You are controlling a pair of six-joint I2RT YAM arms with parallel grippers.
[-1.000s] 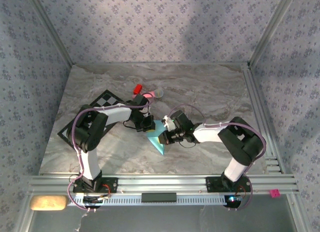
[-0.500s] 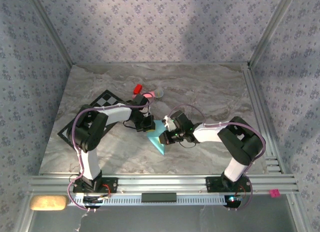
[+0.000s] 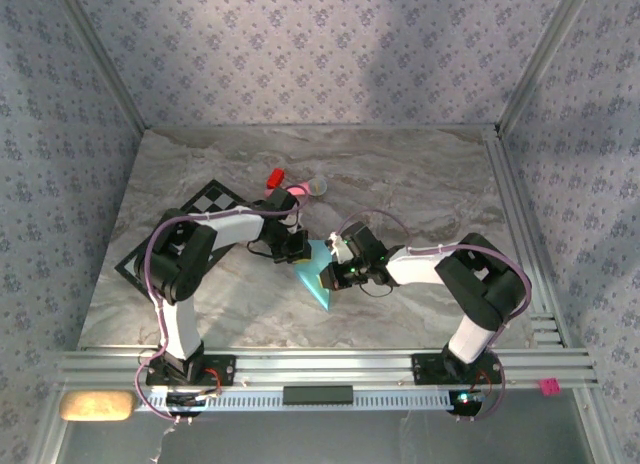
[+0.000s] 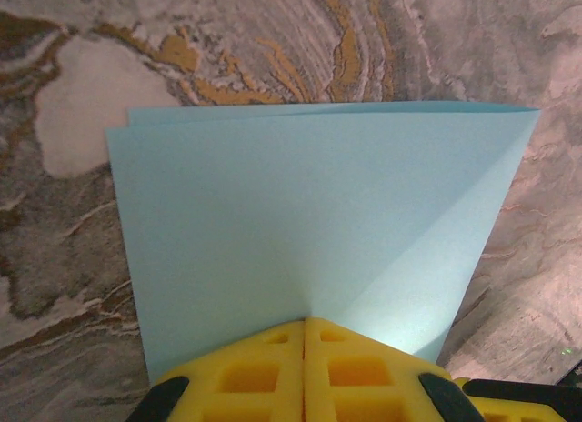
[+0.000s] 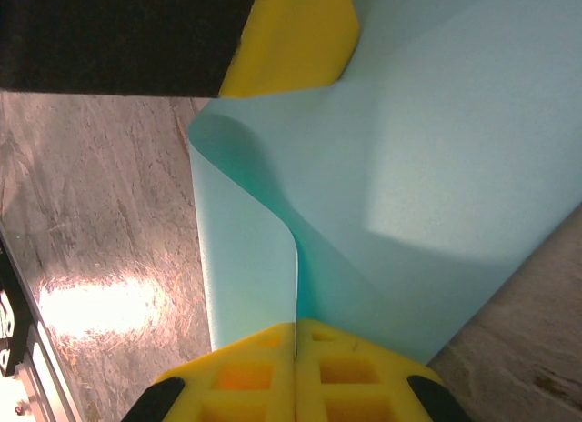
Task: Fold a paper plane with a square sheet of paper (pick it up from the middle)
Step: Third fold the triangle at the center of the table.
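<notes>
The light-blue square sheet of paper (image 3: 316,280) lies folded on the marble table, tapering to a point toward the near edge. In the left wrist view it is a doubled sheet (image 4: 309,213) with a diagonal crease. My left gripper (image 4: 304,322) is shut, its yellow tips resting on the sheet's edge (image 3: 297,254). My right gripper (image 5: 296,326) is shut on a raised flap of the sheet (image 5: 250,267), whose curled edge runs into the seam between the fingers. The left gripper's yellow finger (image 5: 291,40) sits on the paper's far side.
A black-and-white checkered mat (image 3: 207,201) lies behind the left arm. A pink stick toy (image 3: 290,191), a red piece (image 3: 274,176) and a small clear disc (image 3: 320,185) sit beyond the grippers. Aluminium rails (image 3: 520,234) border the table on the right.
</notes>
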